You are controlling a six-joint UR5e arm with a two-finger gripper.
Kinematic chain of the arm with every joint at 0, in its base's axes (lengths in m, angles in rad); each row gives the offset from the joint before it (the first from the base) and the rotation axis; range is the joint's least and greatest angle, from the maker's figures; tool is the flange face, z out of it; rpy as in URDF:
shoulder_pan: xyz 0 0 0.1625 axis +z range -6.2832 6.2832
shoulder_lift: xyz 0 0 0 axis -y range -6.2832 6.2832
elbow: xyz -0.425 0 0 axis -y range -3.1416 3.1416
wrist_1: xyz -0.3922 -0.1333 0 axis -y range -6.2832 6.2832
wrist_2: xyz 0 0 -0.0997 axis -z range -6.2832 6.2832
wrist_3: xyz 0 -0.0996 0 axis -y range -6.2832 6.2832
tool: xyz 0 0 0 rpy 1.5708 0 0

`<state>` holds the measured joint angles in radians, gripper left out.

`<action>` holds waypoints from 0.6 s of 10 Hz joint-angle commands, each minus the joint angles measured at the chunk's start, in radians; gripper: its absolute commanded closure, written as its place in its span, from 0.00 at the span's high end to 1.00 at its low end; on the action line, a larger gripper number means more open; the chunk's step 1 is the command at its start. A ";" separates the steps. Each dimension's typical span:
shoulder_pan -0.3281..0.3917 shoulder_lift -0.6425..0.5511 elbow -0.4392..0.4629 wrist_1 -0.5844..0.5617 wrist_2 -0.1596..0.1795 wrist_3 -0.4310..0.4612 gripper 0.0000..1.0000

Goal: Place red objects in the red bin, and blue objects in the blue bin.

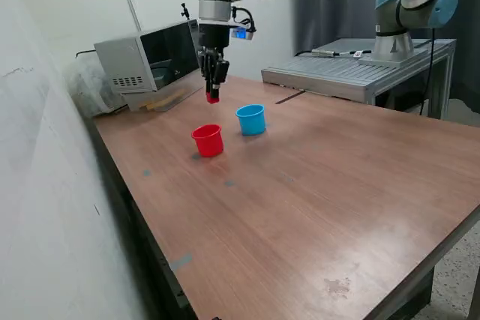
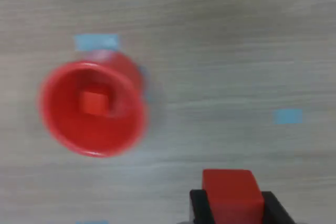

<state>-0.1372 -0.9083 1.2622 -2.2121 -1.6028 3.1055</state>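
Note:
My gripper (image 1: 213, 95) hangs above the table, shut on a small red cube (image 1: 213, 98), behind and above the red bin (image 1: 208, 141). In the wrist view the held red cube (image 2: 232, 195) sits between the black fingers (image 2: 198, 205), and the red bin (image 2: 92, 108) lies off to one side with another red cube (image 2: 93, 103) inside it. The light blue bin (image 1: 251, 120) stands just to the exterior view's right of the red one. No blue cubes show in either view.
A microwave-like box (image 1: 150, 61) stands at the table's back left. A metal platform (image 1: 352, 73) with a second arm's base (image 1: 401, 13) lies at the back right. Small blue tape marks (image 2: 287, 116) dot the wooden table (image 1: 315, 207).

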 commanded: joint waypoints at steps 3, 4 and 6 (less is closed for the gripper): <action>-0.117 0.138 -0.066 -0.001 0.000 -0.008 0.00; -0.119 0.149 -0.066 -0.003 0.000 -0.008 0.00; -0.117 0.149 -0.064 -0.003 0.001 -0.008 0.00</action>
<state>-0.2533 -0.7657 1.1988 -2.2147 -1.6021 3.0974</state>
